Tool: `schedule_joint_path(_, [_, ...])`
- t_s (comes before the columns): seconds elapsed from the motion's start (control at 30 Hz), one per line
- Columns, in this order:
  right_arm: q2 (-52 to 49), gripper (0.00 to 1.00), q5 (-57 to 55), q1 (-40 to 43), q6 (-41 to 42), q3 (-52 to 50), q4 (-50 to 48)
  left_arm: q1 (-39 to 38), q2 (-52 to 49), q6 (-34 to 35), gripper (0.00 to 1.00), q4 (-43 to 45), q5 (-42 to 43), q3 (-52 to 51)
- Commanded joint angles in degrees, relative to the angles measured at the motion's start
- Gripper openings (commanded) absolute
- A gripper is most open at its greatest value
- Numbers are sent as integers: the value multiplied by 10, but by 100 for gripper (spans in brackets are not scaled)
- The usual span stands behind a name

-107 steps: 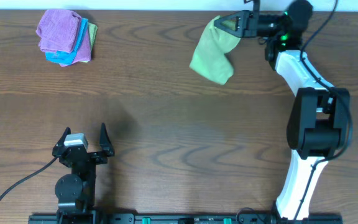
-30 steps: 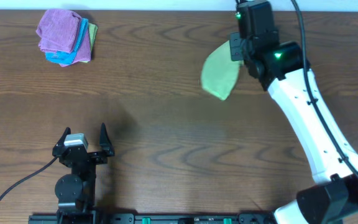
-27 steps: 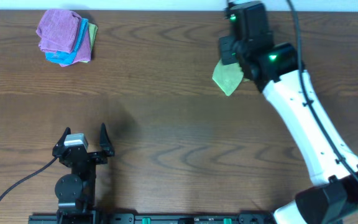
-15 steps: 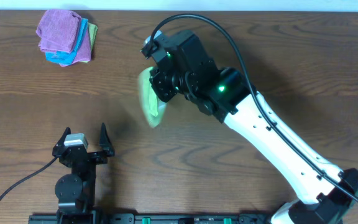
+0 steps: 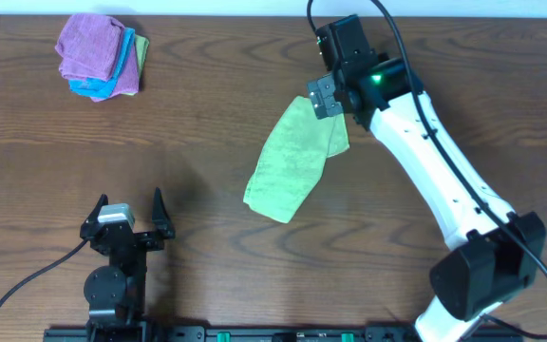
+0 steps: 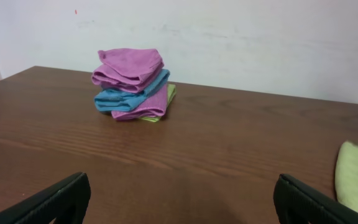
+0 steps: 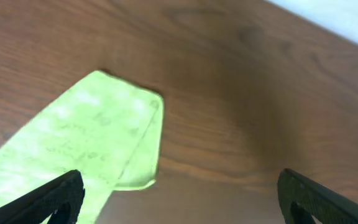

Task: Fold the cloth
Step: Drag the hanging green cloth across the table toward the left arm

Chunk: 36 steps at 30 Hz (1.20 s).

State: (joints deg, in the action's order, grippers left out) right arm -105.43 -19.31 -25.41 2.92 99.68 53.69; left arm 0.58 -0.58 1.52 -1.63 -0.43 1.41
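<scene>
One green cloth (image 5: pixel 291 166) lies on the brown table (image 5: pixel 207 133), near its middle, as a long, rumpled strip that runs slantwise. Its far end is just beside the right gripper (image 5: pixel 324 96), and the wrist view shows these fingers (image 7: pixel 61 196) spread wide, grasping nothing. The left gripper (image 5: pixel 129 201) rests near the front edge, well apart from the cloth, with its fingers also released. At the far left corner sits a pile (image 5: pixel 101 55) of purple and blue cloths.
</scene>
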Motion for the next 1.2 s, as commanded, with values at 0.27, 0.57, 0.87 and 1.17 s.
schedule_joint_path(0.27, [-61, 76, 97, 16, -14, -37, 49, -2, 3, 2, 95, -26, -12, -11])
schedule_joint_path(0.57, [-97, 56, 273, 107, 7, -120, 51, -2, 3, 2, 95, -26, -12, -11])
schedule_joint_path(0.87, [-101, 53, 322, 122, 16, -152, -23, -2, 3, 2, 95, -26, -12, -11])
schedule_joint_path(1.17, [-134, 50, 322, 133, 33, -152, -36, -2, 3, 2, 95, -26, -12, -11])
